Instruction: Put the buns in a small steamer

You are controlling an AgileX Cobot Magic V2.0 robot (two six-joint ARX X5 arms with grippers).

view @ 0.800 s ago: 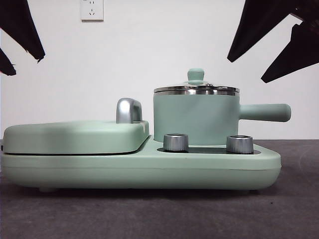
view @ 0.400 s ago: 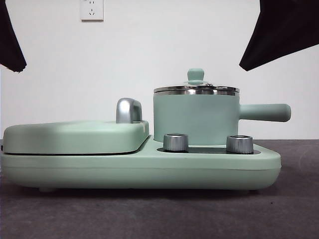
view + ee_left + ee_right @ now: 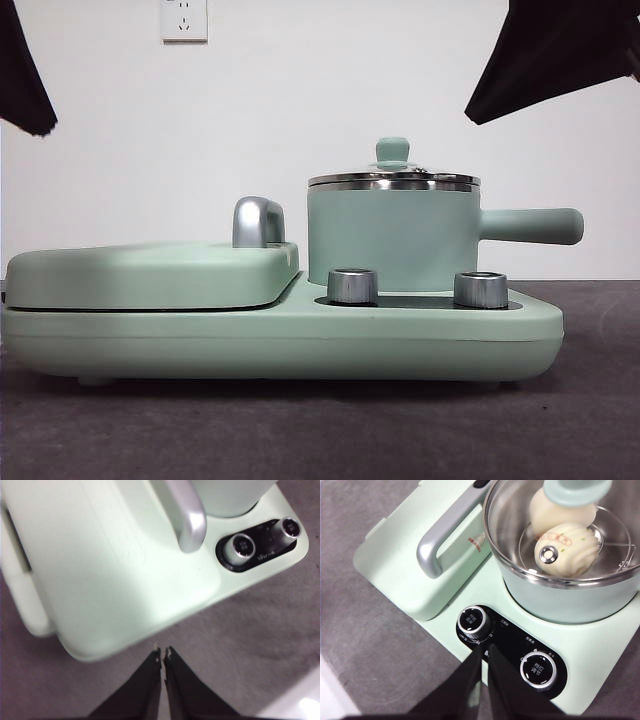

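Both buns [image 3: 563,530] are sitting inside the small steamer [image 3: 392,240], lid on; you're basically done, both grippers clenched empty.

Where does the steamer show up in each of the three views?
Front: steamer right of centre on the base, lid on, handle pointing right.
Left wrist: only a slice of its wall at the top edge.
Right wrist: upper right, both buns seen through the lid.
Shared landmark: the two knobs.

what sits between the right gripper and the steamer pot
In the right wrist view, the black control panel with two steel knobs lies between the right gripper and the small steamer.
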